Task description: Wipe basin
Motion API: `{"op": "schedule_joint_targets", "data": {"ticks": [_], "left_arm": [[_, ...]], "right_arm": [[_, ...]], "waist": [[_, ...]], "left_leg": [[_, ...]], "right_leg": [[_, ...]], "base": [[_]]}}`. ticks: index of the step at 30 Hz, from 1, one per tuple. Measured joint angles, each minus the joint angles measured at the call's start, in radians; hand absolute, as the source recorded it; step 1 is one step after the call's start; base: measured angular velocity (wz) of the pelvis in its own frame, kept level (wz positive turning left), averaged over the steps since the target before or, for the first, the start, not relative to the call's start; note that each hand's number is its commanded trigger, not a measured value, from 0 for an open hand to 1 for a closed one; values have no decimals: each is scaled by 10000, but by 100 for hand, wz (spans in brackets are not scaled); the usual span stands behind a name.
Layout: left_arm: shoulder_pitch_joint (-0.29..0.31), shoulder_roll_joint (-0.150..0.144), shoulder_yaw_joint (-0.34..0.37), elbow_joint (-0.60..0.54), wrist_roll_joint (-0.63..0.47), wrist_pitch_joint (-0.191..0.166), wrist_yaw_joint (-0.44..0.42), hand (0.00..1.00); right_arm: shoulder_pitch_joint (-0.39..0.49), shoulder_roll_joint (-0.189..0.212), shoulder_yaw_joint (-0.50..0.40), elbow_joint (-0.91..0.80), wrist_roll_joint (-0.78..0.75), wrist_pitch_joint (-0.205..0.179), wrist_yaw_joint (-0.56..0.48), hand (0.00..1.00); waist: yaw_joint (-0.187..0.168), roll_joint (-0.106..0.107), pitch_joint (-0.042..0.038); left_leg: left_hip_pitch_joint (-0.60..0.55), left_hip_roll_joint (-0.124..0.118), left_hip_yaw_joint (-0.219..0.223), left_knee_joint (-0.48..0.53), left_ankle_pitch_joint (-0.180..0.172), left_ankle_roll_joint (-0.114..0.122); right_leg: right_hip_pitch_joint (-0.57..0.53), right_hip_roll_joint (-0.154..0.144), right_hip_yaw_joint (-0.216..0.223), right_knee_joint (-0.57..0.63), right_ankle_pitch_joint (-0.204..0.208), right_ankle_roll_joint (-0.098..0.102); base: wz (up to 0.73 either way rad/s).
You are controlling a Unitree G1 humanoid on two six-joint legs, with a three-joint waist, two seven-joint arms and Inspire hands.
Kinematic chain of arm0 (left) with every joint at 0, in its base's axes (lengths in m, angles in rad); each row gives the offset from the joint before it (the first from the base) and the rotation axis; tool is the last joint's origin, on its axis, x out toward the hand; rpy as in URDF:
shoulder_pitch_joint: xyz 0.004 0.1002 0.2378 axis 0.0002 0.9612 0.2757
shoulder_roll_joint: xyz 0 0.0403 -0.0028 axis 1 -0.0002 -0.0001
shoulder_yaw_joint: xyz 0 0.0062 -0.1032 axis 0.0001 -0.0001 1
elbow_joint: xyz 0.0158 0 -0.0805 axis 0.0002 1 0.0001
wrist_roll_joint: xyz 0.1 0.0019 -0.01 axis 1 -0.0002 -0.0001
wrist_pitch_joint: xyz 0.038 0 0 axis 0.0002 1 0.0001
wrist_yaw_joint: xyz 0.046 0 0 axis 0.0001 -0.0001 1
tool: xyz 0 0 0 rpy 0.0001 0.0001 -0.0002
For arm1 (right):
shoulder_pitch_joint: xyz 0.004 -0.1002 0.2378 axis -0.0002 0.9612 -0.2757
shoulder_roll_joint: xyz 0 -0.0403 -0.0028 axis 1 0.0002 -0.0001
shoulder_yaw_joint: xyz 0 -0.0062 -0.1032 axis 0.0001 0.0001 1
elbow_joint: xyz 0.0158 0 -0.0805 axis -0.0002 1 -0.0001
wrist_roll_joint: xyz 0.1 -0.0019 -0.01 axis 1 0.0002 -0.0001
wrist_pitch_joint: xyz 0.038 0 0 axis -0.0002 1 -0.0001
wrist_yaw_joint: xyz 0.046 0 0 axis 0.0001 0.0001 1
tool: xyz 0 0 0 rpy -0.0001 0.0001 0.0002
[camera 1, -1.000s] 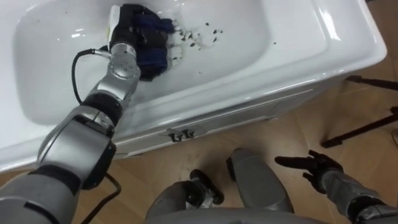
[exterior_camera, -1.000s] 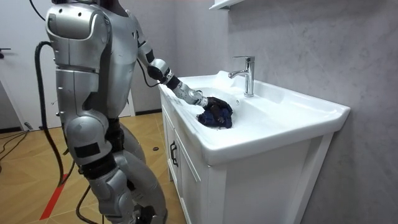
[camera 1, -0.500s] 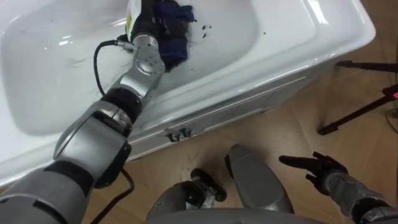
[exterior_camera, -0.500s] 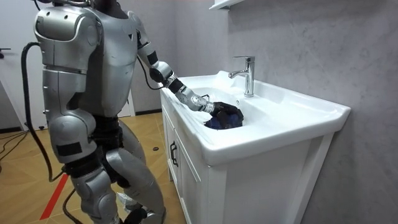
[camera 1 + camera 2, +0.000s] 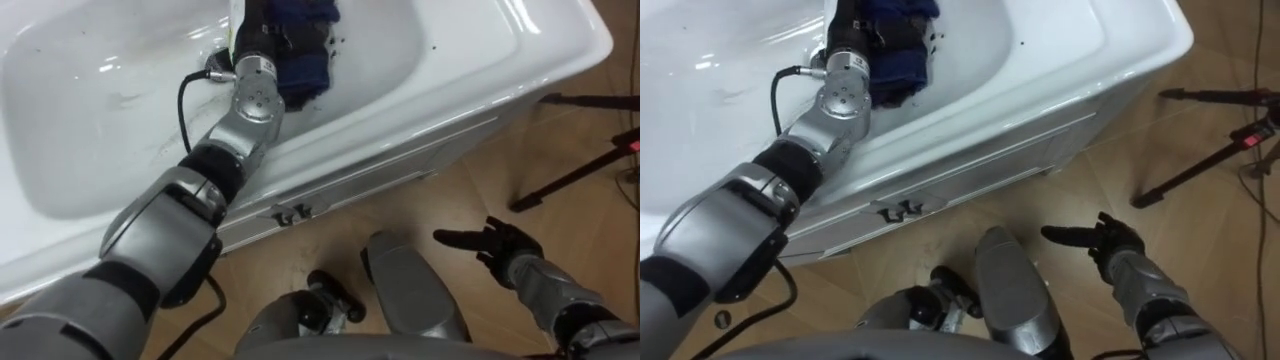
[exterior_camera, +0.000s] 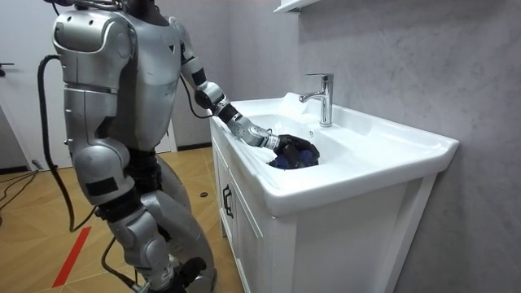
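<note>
Cloth (image 5: 305, 45), dark blue and crumpled, lies at twelve o'clock in the glossy white basin (image 5: 100, 120), cut off by the top edge. Left robot hand (image 5: 262, 30) sits half buried in it; its grip cannot be told. Right robot hand (image 5: 497, 245), slack and spread, hangs at four o'clock over wooden floor (image 5: 470, 190), well clear of the basin's rounded rim.

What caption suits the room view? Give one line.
Standing robot's left hand on a dark blue cloth inside the white ceramic basin.

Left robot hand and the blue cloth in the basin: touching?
Touching. In the left eye view the left robot hand lies directly against the blue cloth in the basin, no gap between them; the room view agrees.
</note>
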Motion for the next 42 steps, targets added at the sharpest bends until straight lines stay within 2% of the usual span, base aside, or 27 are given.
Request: {"op": "schedule_joint_targets", "data": {"ticks": [6, 8, 10, 14, 22, 36, 37, 38, 39, 40, 42], "left_arm": [[34, -130, 0, -3, -419, -314, -256, 100], [115, -131, -4, -81, -781, -501, -407, 100], [239, -129, -12, -290, -1210, -540, -552, 100], [429, -130, -12, -735, -1564, -563, -957, 100], [646, -131, -13, -1090, -1554, -655, -1498, 100], [854, -120, -43, -1243, -1546, -638, -1829, 100], [876, -120, -44, -1237, -1469, -626, -1865, 100], [939, -120, -44, -1237, -1396, -607, -1899, 100], [950, -120, -44, -1237, -1286, -593, -1902, 100], [994, -120, -44, -1239, -974, -558, -1903, 100], [1011, -120, -39, -1255, -189, -553, -1880, 100]], "right_arm": [[107, 14, 102, 46, 27, -218, -11, 0], [136, 140, 118, 45, 240, -245, -9, 0], [186, 225, 144, 27, 325, -308, -16, 0], [209, 253, 207, 31, 324, -361, -14, 0], [262, 405, 290, 106, 388, -713, 25, 0], [512, 396, 318, 68, 1192, -738, 146, 0], [515, 385, 317, 74, 1182, -738, 147, 0], [521, 370, 317, 83, 1154, -738, 147, 0], [529, 360, 316, 91, 1112, -737, 145, 0], [549, 350, 302, 96, 1065, -738, 145, 0], [600, 327, 285, 109, 1010, -736, 140, 0]], "waist": [[-24, -28, -7], [-42, -176, -12], [-52, -269, -18], [-63, -345, -22], [-157, -398, -33], [-224, -361, -67], [-226, -341, -80], [-237, -388, -50], [-240, -355, -71], [-253, -399, -44], [-251, -375, -59]], "left_leg": [[0, -20, 3, 63, -57, 30], [0, -16, 8, 176, -117, 35], [0, 44, -1, 292, -194, 34], [-6, 145, 6, 500, -374, 53], [33, 133, -7, 537, -441, 72], [80, 194, -20, 671, -540, 74], [134, 192, -18, 671, -544, 72], [223, 192, -15, 660, -552, 57], [268, 193, -15, 656, -557, 49], [348, 182, -13, 630, -578, 24], [417, 163, -10, 597, -581, 18]], "right_leg": [[12, -26, 6, 41, -32, 54], [1, -34, 29, 162, -89, 71], [46, -23, -3, 185, -115, 58], [110, 49, 24, 167, -144, 100], [211, 22, -7, 156, -174, 148], [305, 49, -37, 160, -192, 165], [363, 48, -42, 157, -194, 168], [452, 52, -42, 144, -195, 168], [499, 56, -42, 133, -200, 163], [561, 57, -32, 141, -240, 157], [622, 57, -13, 146, -283, 157]], "base": [[0], [0], [0], [-5], [2], [0], [0], [0], [-4], [0], [2]]}}
